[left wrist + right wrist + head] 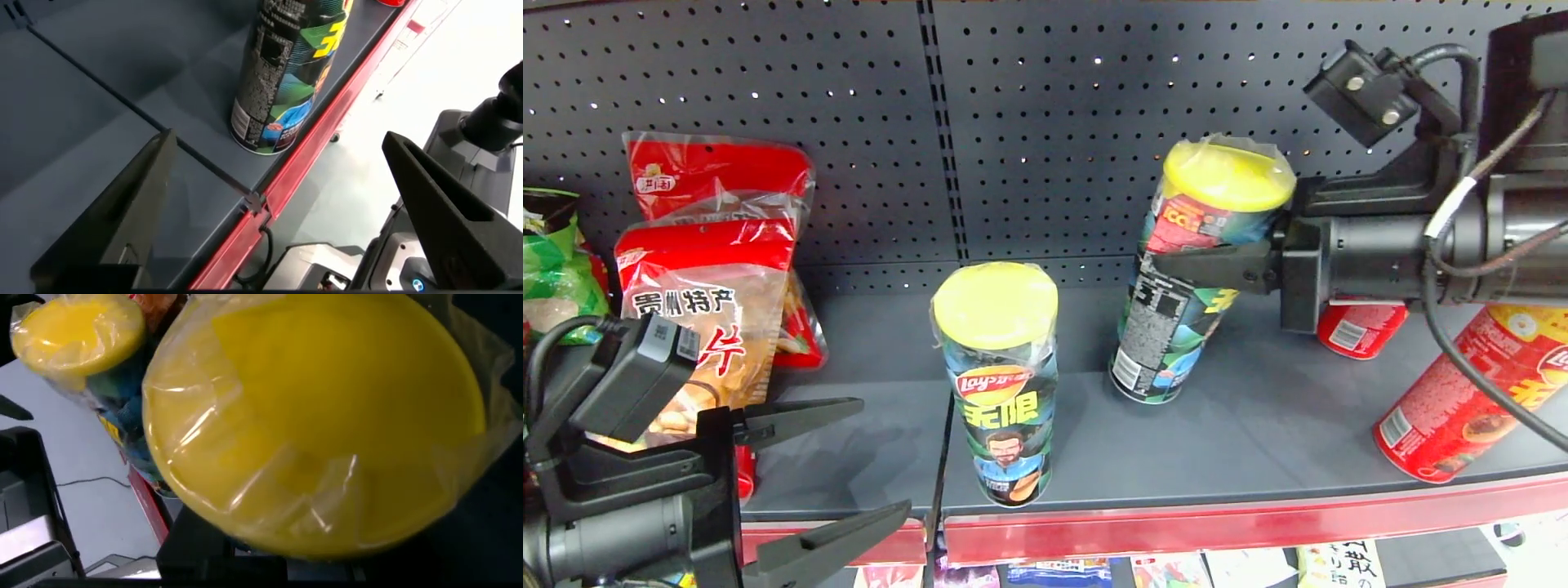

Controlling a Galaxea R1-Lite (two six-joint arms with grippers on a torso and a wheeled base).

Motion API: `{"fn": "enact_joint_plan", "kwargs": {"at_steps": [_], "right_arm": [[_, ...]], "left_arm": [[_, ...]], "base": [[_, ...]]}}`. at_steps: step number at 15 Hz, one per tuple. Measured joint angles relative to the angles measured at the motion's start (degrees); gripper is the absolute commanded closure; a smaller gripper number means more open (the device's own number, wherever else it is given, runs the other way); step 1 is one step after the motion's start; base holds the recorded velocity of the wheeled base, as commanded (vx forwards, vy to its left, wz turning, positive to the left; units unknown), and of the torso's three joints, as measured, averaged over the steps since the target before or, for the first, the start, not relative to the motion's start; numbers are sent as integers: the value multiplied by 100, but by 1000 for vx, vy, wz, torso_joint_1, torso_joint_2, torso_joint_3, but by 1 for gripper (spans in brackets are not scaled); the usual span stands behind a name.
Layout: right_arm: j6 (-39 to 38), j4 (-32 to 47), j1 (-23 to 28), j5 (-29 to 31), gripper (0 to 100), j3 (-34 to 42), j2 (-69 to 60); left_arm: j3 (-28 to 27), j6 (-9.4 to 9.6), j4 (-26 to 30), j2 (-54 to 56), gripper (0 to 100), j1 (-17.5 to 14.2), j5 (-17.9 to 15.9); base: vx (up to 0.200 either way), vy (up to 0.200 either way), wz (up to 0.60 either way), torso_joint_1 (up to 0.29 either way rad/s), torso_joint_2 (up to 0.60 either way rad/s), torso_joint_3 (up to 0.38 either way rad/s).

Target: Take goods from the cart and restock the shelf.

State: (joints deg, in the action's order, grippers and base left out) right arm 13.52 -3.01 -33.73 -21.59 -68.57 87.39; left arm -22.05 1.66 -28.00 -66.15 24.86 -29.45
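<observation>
our right pincer [1186, 260] clamps the tilted can [1172, 335] just under its lid [1229, 175]; we'd stand it upright on the shelf [1258, 445] below, then release.

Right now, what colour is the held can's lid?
Yellow lid; the right wrist view shows it best.

Head: down onto shelf [1258, 441]. Left wrist: low along shelf front. Right wrist: tight on lid [327, 416]. Upright can [1001, 384] shared.
</observation>
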Motion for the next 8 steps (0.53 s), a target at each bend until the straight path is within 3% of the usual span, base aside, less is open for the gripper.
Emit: {"fn": "enact_joint_plan", "kwargs": {"at_steps": [8], "right_arm": [[16,-7,-102,-33,100,-973,1086]], "left_arm": [[34,-5,-11,49,0,-132,1]], "base": [[0,0,0,0,0,0]]}}
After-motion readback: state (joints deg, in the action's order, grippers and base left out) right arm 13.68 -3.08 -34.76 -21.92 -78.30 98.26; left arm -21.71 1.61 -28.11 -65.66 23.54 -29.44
